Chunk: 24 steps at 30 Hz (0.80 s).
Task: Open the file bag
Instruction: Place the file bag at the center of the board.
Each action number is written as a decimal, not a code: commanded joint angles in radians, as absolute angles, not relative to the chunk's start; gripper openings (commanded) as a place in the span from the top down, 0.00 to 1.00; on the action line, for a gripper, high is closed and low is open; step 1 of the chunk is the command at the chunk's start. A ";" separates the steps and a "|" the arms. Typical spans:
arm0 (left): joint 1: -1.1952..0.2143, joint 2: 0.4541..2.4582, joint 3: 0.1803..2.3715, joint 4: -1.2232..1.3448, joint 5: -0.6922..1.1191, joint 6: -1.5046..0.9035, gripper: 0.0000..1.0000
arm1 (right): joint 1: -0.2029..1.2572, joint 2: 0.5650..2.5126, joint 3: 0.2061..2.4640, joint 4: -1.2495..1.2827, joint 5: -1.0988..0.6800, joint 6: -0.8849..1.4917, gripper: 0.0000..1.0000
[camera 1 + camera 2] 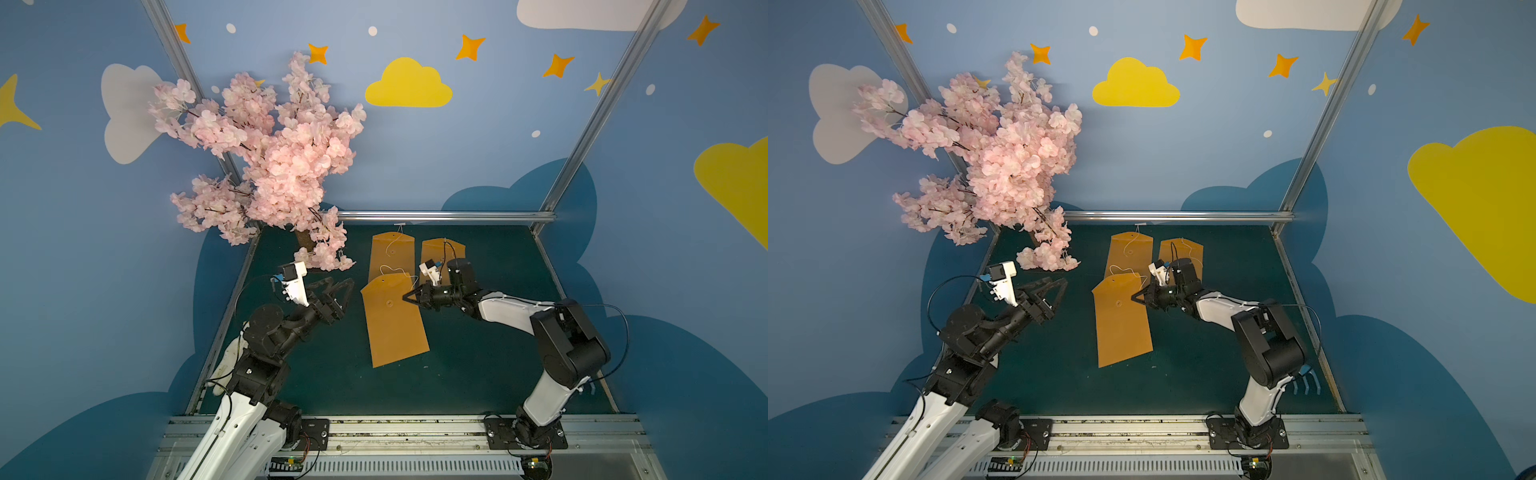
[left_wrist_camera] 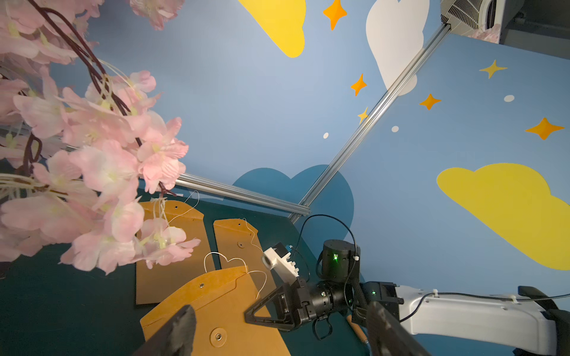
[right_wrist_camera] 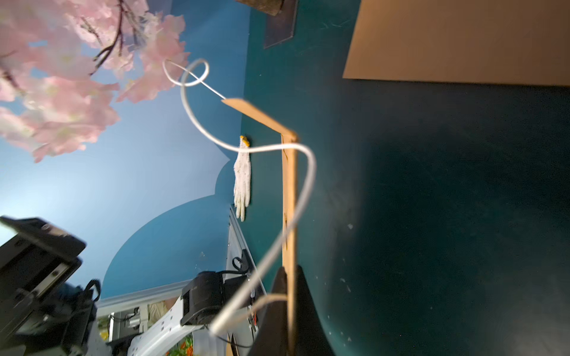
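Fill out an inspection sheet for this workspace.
Surface: dark green mat.
Job's things: near file bag, string loose; two far file bags flat behind it.
Clutter: blossom tree; white glove at the mat's edge.
Grippers: right gripper shut on the near file bag's edge; left gripper open, apart from it.
Cables: black cable looped at each wrist.
Surroundings: blue walls, painted clouds, metal frame.

A dark green tabletop (image 1: 478,374) carries three brown paper file bags. The nearest bag (image 1: 395,328) lies slanted, its top overlapping the back left bag (image 1: 388,253). The back right bag (image 1: 432,253) lies just beside that one. A pink blossom tree (image 1: 274,166) stands in the far left corner. A white glove (image 1: 224,365) lies at the left edge.
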<state>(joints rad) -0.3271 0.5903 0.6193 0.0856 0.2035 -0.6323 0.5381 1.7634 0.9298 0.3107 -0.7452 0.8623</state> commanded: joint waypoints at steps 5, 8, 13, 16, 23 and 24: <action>-0.322 0.532 0.601 0.037 0.169 -0.628 0.13 | 0.616 1.816 0.896 0.470 -0.552 0.994 1.00; -0.322 0.525 0.603 0.025 0.166 -0.625 0.13 | 0.634 1.851 0.902 0.497 -0.537 1.025 1.00; -0.323 0.516 0.598 0.016 0.161 -0.623 0.13 | 0.653 1.904 0.901 0.549 -0.507 1.083 1.00; -0.322 0.508 0.594 0.012 0.157 -0.623 0.13 | 0.656 1.923 0.897 0.562 -0.493 1.094 1.00; -0.322 0.505 0.591 0.012 0.149 -0.620 0.12 | 0.663 1.953 0.902 0.557 -0.494 1.098 0.99; -0.322 0.505 0.591 0.011 0.147 -0.619 0.12 | 0.663 1.956 0.902 0.559 -0.495 1.099 0.98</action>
